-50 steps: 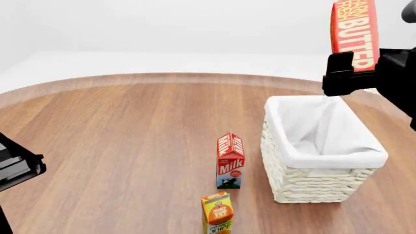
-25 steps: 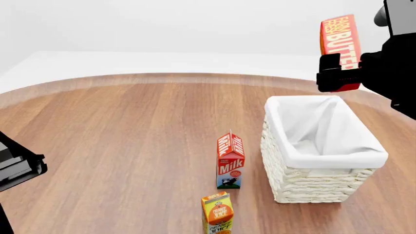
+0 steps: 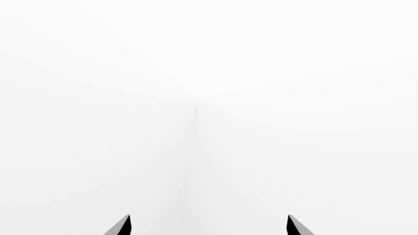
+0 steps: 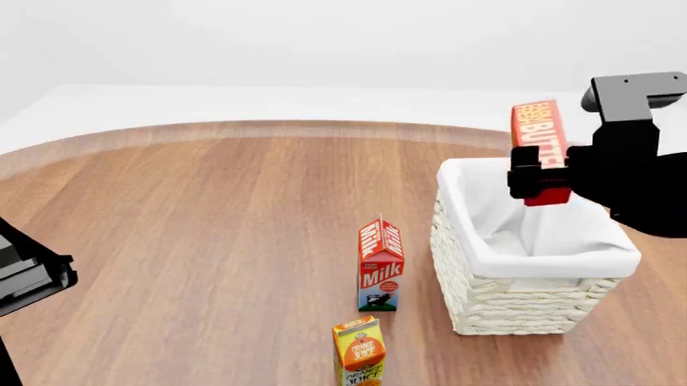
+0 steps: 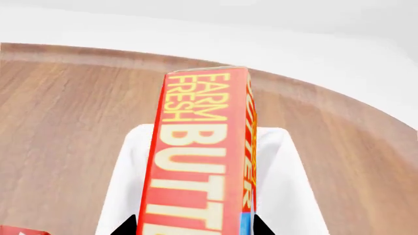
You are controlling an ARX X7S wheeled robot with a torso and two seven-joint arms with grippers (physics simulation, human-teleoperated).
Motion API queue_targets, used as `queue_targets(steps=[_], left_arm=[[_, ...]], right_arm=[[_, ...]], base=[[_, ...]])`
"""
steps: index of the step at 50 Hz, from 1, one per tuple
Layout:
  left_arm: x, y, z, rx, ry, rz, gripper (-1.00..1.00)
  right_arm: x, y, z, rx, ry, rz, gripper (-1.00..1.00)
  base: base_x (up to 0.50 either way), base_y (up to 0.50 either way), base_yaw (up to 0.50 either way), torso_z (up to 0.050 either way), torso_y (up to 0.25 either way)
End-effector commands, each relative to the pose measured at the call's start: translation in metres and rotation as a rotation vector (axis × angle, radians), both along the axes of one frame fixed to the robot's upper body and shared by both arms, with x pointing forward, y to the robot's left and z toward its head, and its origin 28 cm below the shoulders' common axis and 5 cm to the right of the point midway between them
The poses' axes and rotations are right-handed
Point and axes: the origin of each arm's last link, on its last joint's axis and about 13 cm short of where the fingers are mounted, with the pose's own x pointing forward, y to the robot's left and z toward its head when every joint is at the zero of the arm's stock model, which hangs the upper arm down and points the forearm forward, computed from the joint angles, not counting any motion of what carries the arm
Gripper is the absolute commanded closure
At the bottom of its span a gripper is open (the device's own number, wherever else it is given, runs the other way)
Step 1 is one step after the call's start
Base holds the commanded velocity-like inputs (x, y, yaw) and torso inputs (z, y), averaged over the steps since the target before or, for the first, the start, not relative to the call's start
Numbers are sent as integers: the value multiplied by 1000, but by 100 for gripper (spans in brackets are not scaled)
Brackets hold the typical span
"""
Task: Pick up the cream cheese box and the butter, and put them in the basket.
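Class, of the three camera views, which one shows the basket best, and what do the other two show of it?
The head view: the whole basket shows there, woven walls, rim and white liner, with the butter held over it by the right gripper. The right wrist view shows only parts of its liner behind the butter. The left wrist view shows none of it.

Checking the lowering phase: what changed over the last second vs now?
The right gripper, shut on the butter, came down and a little toward the table's middle; the box now hangs upright over the basket, its lower end near the rim. No release. Milk carton, juice carton, basket and left gripper unmoved.
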Motion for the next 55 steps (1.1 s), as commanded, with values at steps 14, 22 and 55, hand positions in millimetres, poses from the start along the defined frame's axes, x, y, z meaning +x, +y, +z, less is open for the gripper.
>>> queue_targets(steps=[14,22,55], left_arm=[[-1,2,0,10,-9,4,-100],[-1,2,0,9,-8,3,-100],[-1,1,-1,11,-5,0,-100]], right_arm=[[2,-12,-16,21,-10,-28,100],[0,-14,-24,23,5,-38,100],[3,-16,-28,-6,20,-48,-100]], base=[[0,0,0,0,2],[0,0,0,1,1],[0,0,0,0,1]])
